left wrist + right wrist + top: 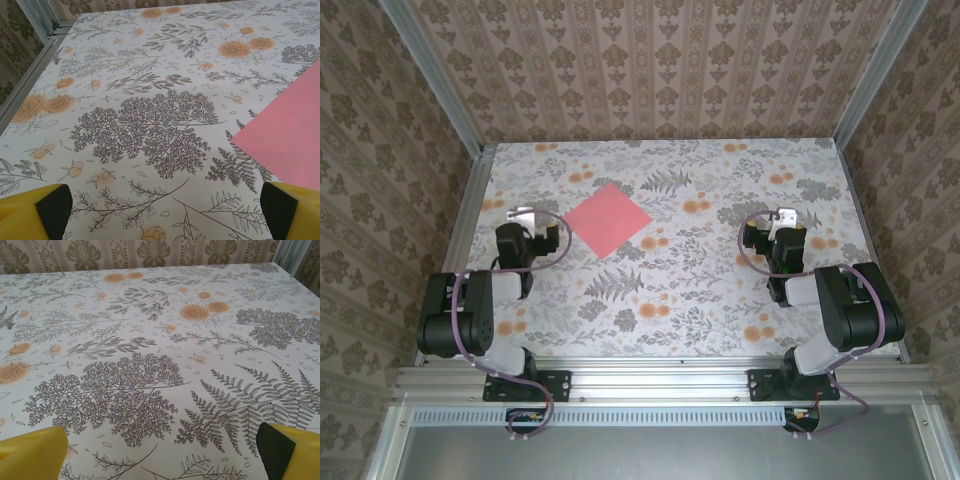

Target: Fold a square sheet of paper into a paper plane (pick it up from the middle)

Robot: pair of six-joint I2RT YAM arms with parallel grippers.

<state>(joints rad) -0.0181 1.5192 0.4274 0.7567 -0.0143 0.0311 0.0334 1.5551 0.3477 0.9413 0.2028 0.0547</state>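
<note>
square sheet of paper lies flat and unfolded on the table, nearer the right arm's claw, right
Not quite: the square sheet of paper lies flat and unfolded on the table, but nearer the left claw, as the top external view shows.

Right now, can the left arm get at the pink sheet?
Probably yes. The sheet lies flat just to the right of the open left gripper. Only table shows between them, and nothing sits on the sheet.
</note>
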